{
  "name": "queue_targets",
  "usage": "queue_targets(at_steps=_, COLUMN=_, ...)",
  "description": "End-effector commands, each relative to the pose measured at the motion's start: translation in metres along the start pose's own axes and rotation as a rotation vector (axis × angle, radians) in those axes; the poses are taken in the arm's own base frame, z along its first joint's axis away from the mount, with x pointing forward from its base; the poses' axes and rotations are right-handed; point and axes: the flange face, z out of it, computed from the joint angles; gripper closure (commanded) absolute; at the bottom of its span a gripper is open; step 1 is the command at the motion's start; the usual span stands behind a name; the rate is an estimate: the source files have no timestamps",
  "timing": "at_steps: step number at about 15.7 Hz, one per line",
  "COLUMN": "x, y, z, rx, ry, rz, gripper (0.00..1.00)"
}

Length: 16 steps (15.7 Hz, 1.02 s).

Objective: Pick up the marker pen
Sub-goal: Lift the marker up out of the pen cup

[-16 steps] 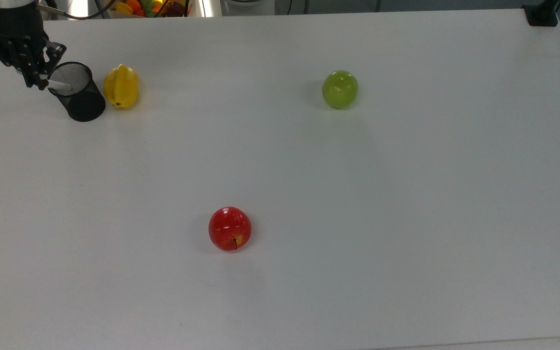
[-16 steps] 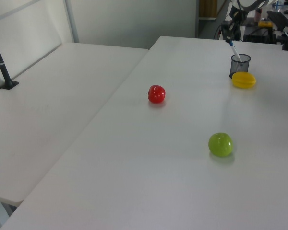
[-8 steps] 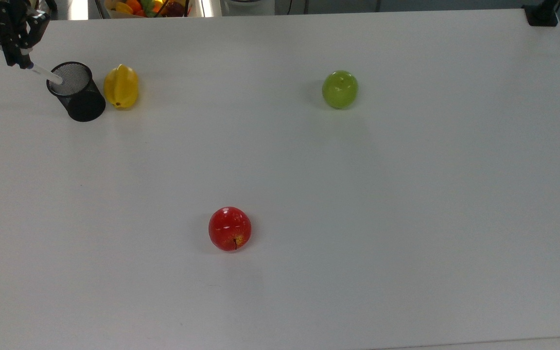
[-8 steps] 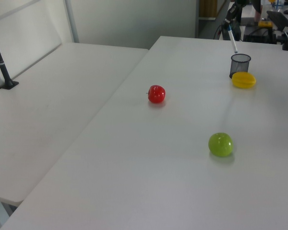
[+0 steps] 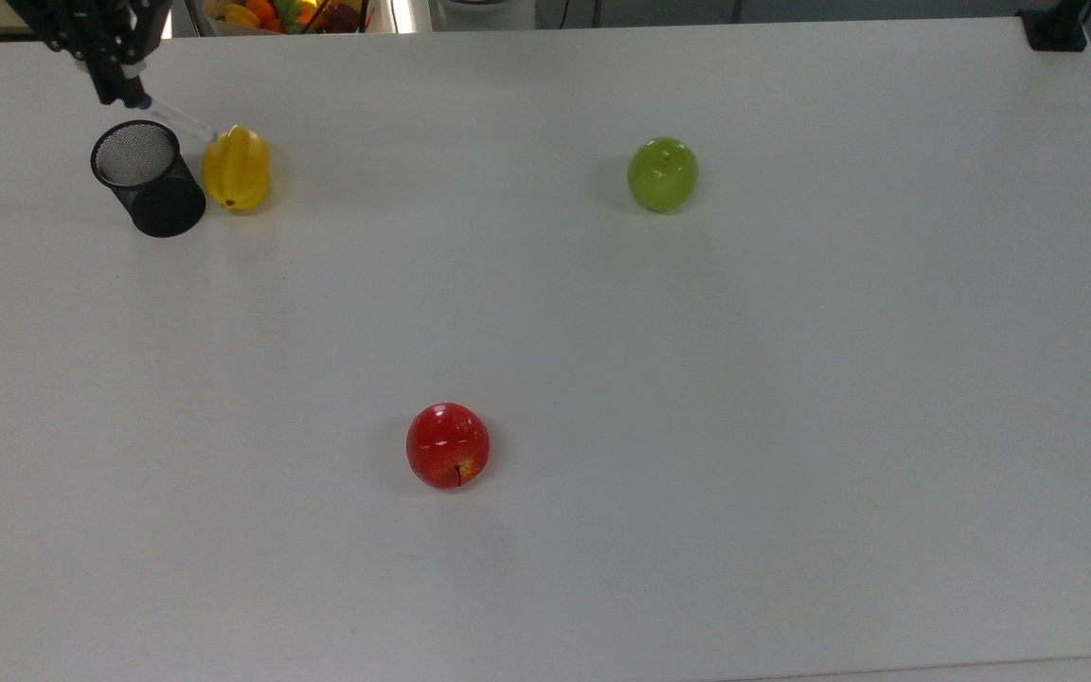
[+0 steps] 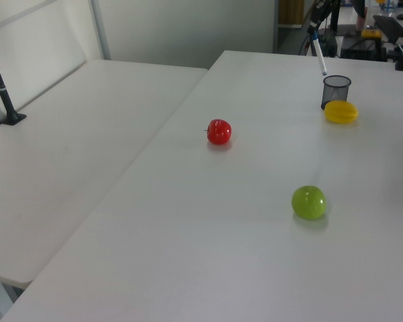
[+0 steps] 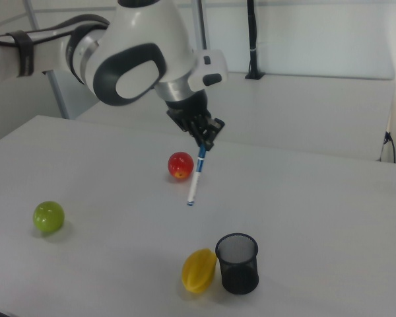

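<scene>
My fingers (image 7: 206, 143) are clamped on the blue cap end of the marker pen (image 7: 196, 175), and the pen hangs from them in the air, tilted a little off upright, its small blue tip lowest. I take the black mesh cup (image 7: 237, 263) as my landmark. The pen is fully out of the cup and above it: in the right view its lower tip hangs higher than the cup's rim and off toward the right view's left. In the top view the white barrel (image 5: 176, 118) slants from my fingers (image 5: 119, 93) just past the cup's (image 5: 146, 180) rim toward the yellow fruit (image 5: 236, 169), which lies on the table (image 5: 602, 332) just beside the cup, on the top view's right of it. In the left view the pen (image 6: 318, 57) hangs above the cup (image 6: 335, 91) and to the left view's left of it, with the yellow fruit (image 6: 340, 111) in front of the cup.

The cup stands upright and its mouth is open. The red apple (image 5: 448, 445) sits well apart from the cup, far down the table in the top view. The green apple (image 5: 662, 173) is also well apart from the cup, on the yellow fruit's far side.
</scene>
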Motion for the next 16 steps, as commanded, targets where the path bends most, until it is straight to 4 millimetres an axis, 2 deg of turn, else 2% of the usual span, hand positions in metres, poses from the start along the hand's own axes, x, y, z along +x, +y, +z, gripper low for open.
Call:
queue_targets(at_steps=1, x=-0.004, y=-0.044, z=-0.011, rx=0.059, ry=-0.065, rz=-0.011, gripper=0.93)
queue_targets(at_steps=11, x=-0.018, y=-0.138, z=0.010, rx=0.120, ry=-0.224, rz=-0.110, gripper=0.93)
queue_targets(at_steps=13, x=-0.019, y=-0.146, z=0.015, rx=0.123, ry=-0.234, rz=-0.118, gripper=0.93)
queue_targets(at_steps=16, x=-0.021, y=-0.161, z=0.033, rx=0.113, ry=-0.267, rz=-0.130, gripper=0.93)
